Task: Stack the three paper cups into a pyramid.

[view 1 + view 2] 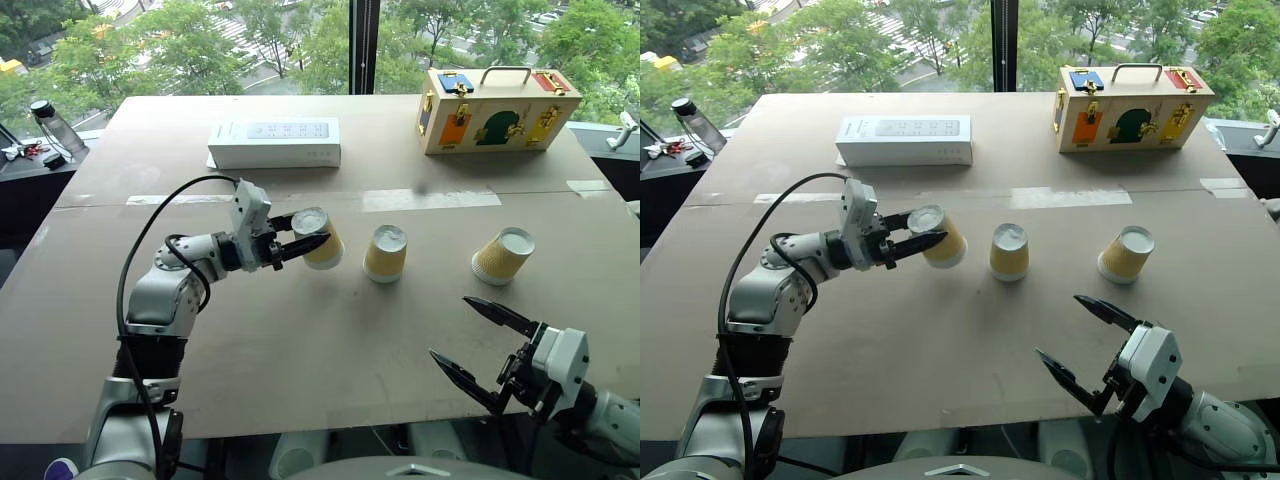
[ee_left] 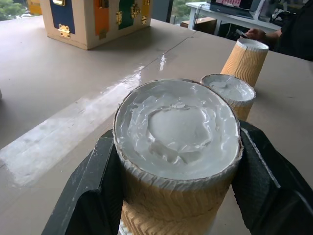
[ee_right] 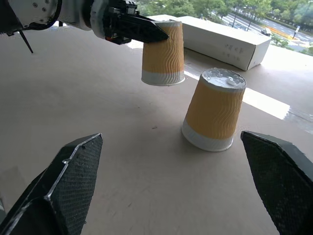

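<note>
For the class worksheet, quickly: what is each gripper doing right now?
Left gripper: shut on the leftmost paper cup, lifted off the table.
Right gripper: open, holding nothing.

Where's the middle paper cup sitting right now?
In the head views the middle cup stands upside down on the table, between the cup gripped by the left hand and the cup on the right, touching neither.

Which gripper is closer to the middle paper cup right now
Left. The left gripper, shut on the left cup, is just beside the middle cup. The right gripper hangs open, nearer the table's front edge.
</note>
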